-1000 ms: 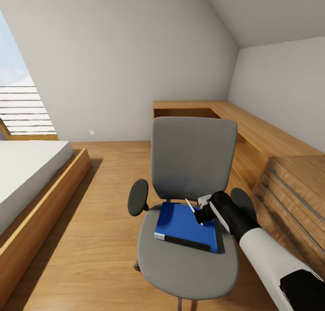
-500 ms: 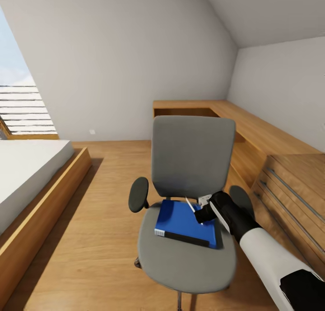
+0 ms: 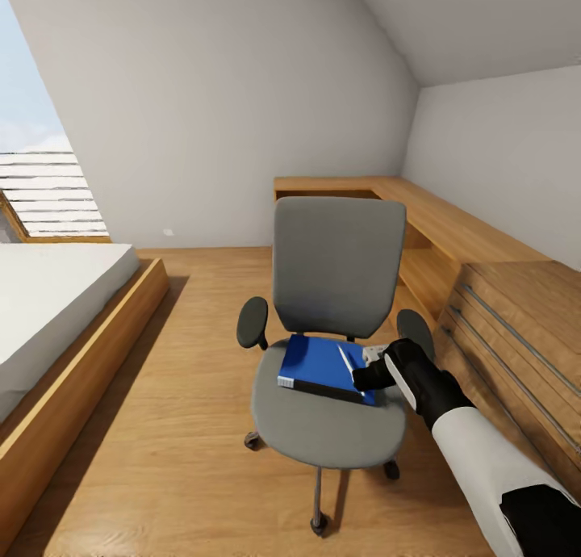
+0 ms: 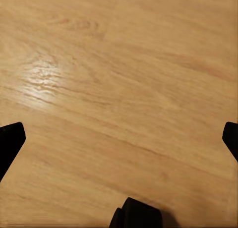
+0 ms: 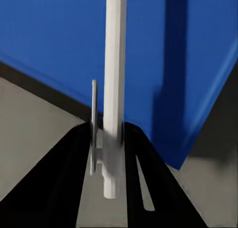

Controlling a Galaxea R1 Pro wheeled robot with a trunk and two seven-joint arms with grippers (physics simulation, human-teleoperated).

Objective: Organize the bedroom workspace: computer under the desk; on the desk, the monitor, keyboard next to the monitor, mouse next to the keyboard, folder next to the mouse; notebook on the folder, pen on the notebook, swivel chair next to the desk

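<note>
The right tool (image 3: 365, 377) was clamped on the pen (image 3: 346, 358), whose long axis ran away over the folder (image 3: 323, 370). The folder lay flat on the swivel chair (image 3: 335, 315) seat, just left of that tool. The left tool (image 4: 119, 139) was spread wide above the floor (image 4: 119, 79).

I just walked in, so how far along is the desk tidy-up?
Early. Nothing looks done: the folder lies on the chair, not on a desk. In hand: the right gripper pinches the pen over the folder. The left gripper hangs open over floor. Everything else remains.
</note>
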